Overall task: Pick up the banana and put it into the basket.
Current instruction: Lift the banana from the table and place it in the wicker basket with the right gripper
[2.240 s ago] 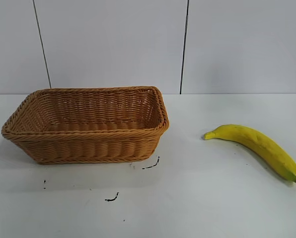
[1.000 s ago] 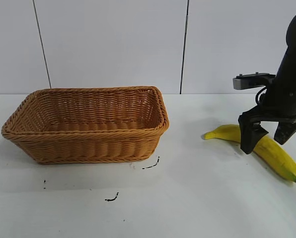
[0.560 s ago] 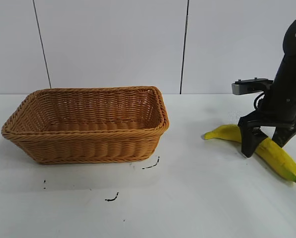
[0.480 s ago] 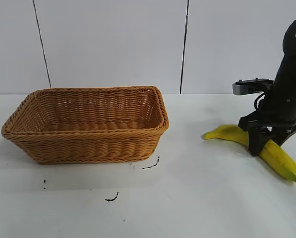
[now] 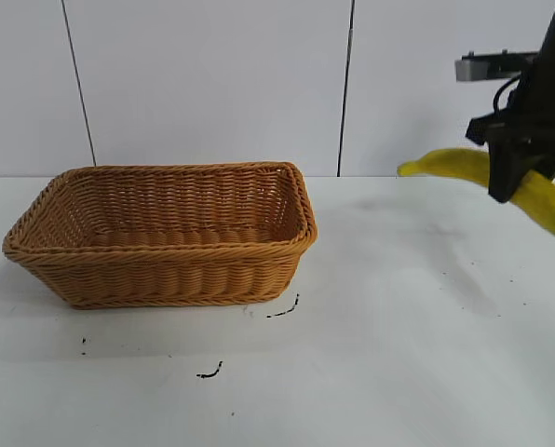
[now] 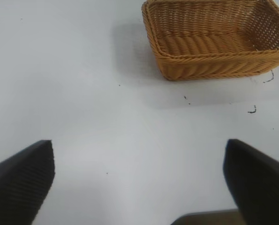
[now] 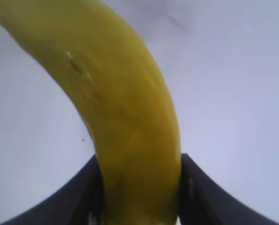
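Observation:
My right gripper [image 5: 518, 172] is shut on the yellow banana [image 5: 454, 164] and holds it in the air at the far right, well above the table. In the right wrist view the banana [image 7: 125, 122] fills the space between the two black fingers [image 7: 74, 197]. The tan wicker basket [image 5: 161, 270] stands empty on the table at the left, far from the banana. My left gripper [image 6: 139, 178] is out of the exterior view; in the left wrist view its fingers stand wide apart and empty, and the basket [image 6: 209, 65] is seen farther off.
The white table [image 5: 380, 354] has a few small black marks [image 5: 282, 310] in front of the basket. A pale wall with dark vertical seams [image 5: 345, 84] stands behind.
My right gripper closed on the banana where it lay on the table, then lifted it up off the surface. The basket has not moved.

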